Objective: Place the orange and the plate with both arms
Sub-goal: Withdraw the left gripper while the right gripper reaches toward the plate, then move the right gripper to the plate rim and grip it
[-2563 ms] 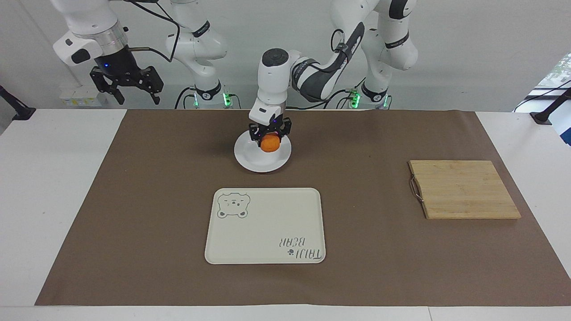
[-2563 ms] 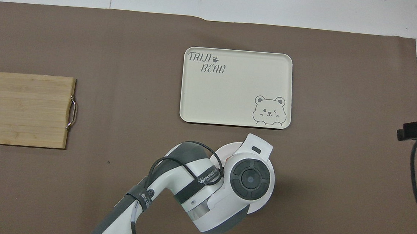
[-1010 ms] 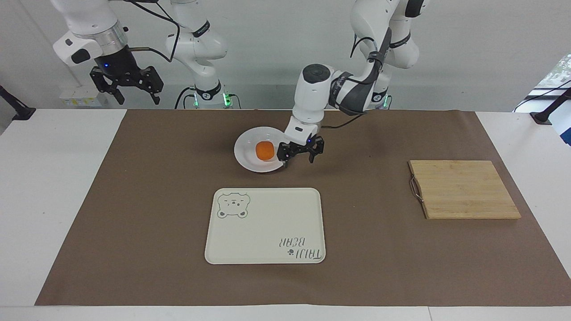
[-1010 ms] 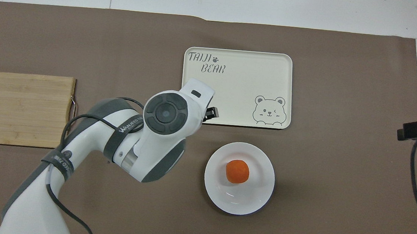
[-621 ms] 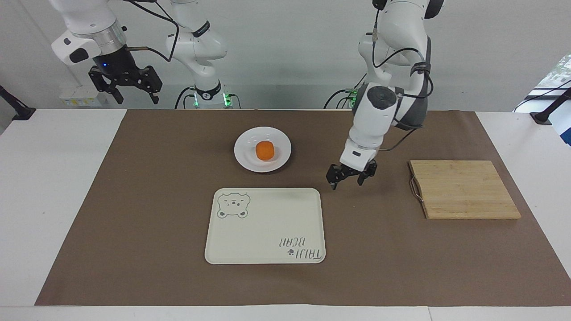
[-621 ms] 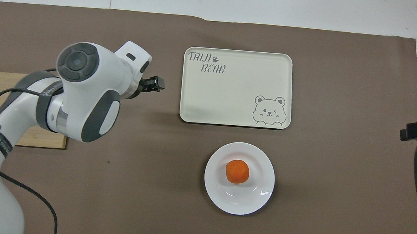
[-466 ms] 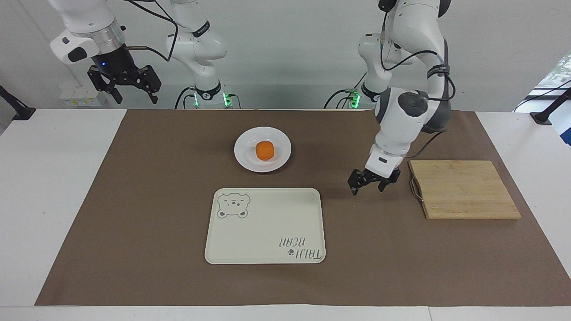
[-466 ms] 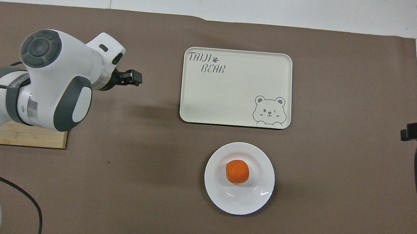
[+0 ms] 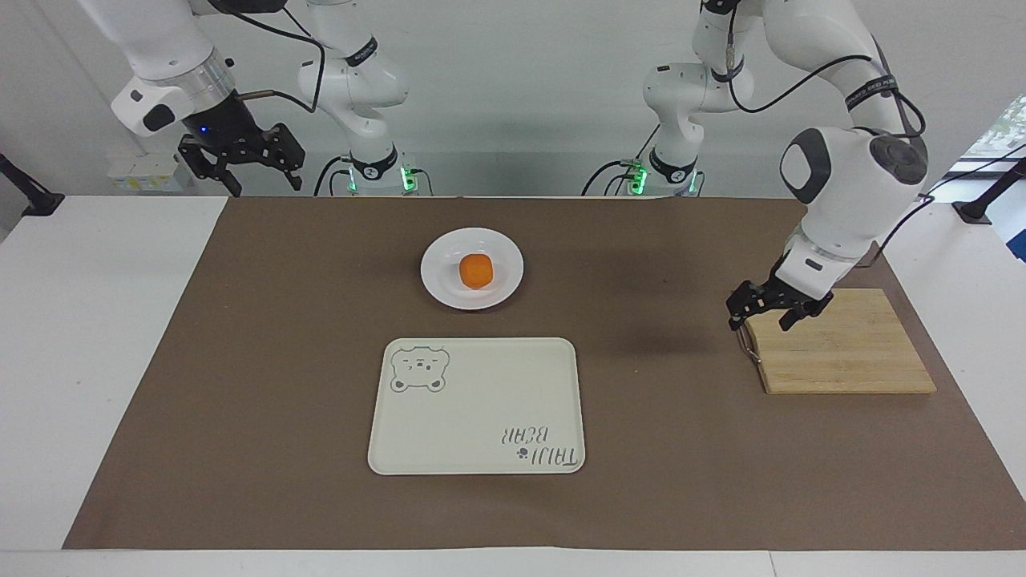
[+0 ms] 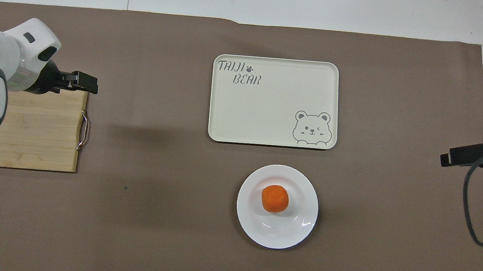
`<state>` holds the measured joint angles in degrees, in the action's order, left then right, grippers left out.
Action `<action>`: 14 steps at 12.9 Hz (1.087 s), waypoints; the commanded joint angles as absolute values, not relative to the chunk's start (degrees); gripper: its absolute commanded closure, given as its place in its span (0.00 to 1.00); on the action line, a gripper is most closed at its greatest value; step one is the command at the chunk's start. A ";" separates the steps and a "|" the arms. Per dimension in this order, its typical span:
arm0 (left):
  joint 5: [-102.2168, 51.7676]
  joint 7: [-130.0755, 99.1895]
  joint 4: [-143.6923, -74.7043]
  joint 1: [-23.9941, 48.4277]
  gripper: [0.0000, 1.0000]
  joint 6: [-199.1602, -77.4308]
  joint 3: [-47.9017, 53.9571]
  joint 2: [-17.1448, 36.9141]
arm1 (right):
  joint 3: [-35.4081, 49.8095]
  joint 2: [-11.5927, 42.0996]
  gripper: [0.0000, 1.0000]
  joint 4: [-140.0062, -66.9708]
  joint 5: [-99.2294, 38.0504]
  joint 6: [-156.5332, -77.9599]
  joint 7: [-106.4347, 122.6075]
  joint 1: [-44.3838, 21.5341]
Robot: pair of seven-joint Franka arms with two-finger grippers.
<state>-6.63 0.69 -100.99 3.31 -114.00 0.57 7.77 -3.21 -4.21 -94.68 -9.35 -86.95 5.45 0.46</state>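
We begin at the robots' end of the table. The right gripper [image 9: 240,166] hangs in the air above the border of the brown mat at the right arm's end. Its two fingers stand apart and nothing is between them. In the overhead view only a dark tip of the right gripper [image 10: 464,155] shows, at the mat's border. This arm is moving.

Next we find the plate [image 9: 441,280] on the mat, near the middle of the table's width. The orange [image 9: 476,271] sits in the plate's sunken centre, and no gripper touches it. In the overhead view the orange [image 10: 275,198] rests slightly toward the tray side of the centre of the plate [image 10: 252,222].

Toward the left arm's end of the table lies a wooden cutting board [image 9: 850,361] with a metal handle [image 9: 746,336] on the edge that faces the middle of the table. The left gripper [image 9: 763,308] is over the corner of the board farthest from the robots and beside the handle. Its fingers are spread and hold nothing. The fingertips do not touch the board. In the overhead view the left gripper [image 10: 83,81] shows over the cutting board [image 10: 30,136], at an edge.

Farther from the robots than the plate, and just beside it, we see a cream rectangular tray [image 9: 481,385] with a bear print [image 9: 418,369] and lettering. The tray [image 10: 269,112] carries nothing.
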 commanded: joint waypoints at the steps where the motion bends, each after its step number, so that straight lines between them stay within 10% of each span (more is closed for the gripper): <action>1: -4.41 2.55 -99.32 2.37 0.00 -107.52 1.05 4.06 | -2.99 -5.27 0.00 -101.93 -17.55 -93.05 7.03 1.32; 6: 1.49 4.22 -87.39 2.64 0.00 -88.02 1.40 2.55 | -3.08 -4.66 0.00 -111.32 -27.30 -98.78 16.32 1.84; 14: 0.79 4.92 -89.74 2.37 0.00 -88.59 1.05 0.18 | -2.81 -0.62 0.00 -128.65 -43.84 -110.82 29.35 -0.18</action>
